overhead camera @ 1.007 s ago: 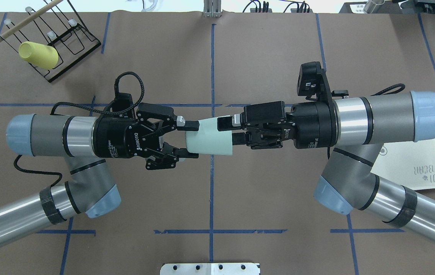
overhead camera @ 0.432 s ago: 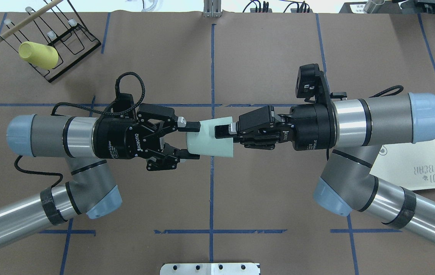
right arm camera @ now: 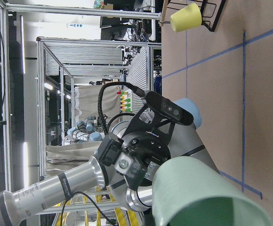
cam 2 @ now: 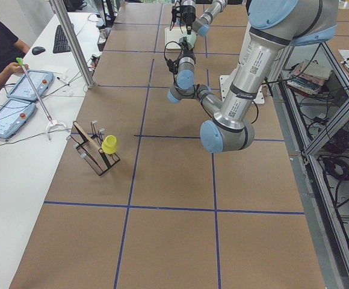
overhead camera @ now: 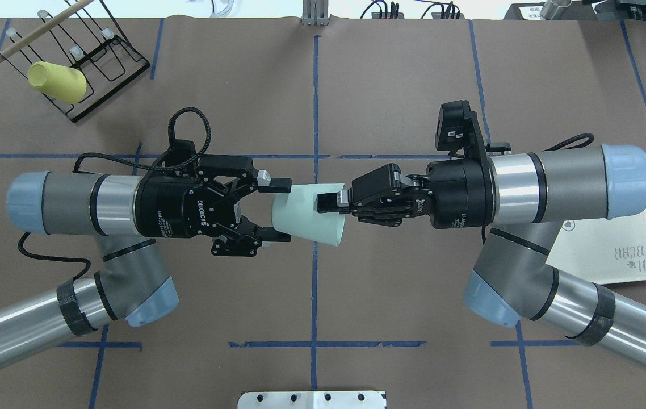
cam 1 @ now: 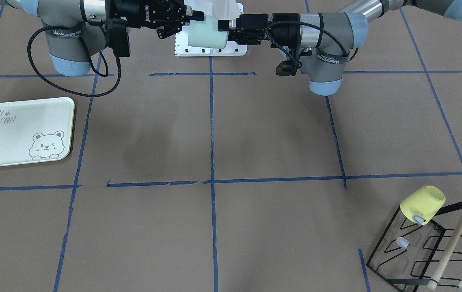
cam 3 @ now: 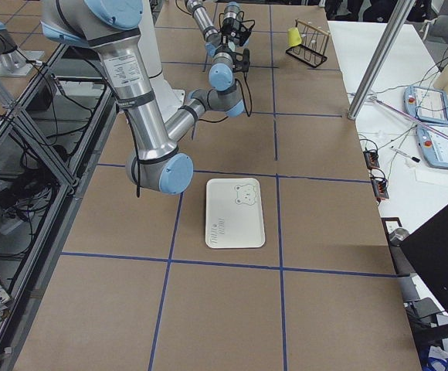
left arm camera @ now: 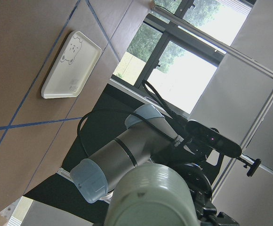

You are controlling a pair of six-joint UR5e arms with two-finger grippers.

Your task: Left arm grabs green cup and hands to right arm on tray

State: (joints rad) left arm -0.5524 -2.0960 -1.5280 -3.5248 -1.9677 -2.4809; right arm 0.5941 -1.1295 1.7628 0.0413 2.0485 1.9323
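The green cup (overhead camera: 306,213) hangs on its side in mid-air over the table's middle, tilted, with its wide rim toward my right arm. My right gripper (overhead camera: 330,203) is shut on the cup's rim wall. My left gripper (overhead camera: 279,210) is open, its fingers standing a little off either side of the cup's narrow base. In the front view the cup (cam 1: 206,34) sits between the right gripper (cam 1: 196,18) and the left gripper (cam 1: 223,26). The tray (overhead camera: 629,250) lies flat on the table under my right arm and also shows in the front view (cam 1: 20,129). The cup's base (left arm camera: 150,197) fills the bottom of the left wrist view.
A black wire rack (overhead camera: 101,62) holding a yellow cup (overhead camera: 57,82) and a wooden stick stands at the far left corner. A white mounting plate (overhead camera: 311,399) sits at the near table edge. Blue tape lines cross the brown table.
My right gripper closed on the cup's rim, then rolled and drew slightly left. My left gripper's fingers spread off the base, and the cup tilted with the right gripper.
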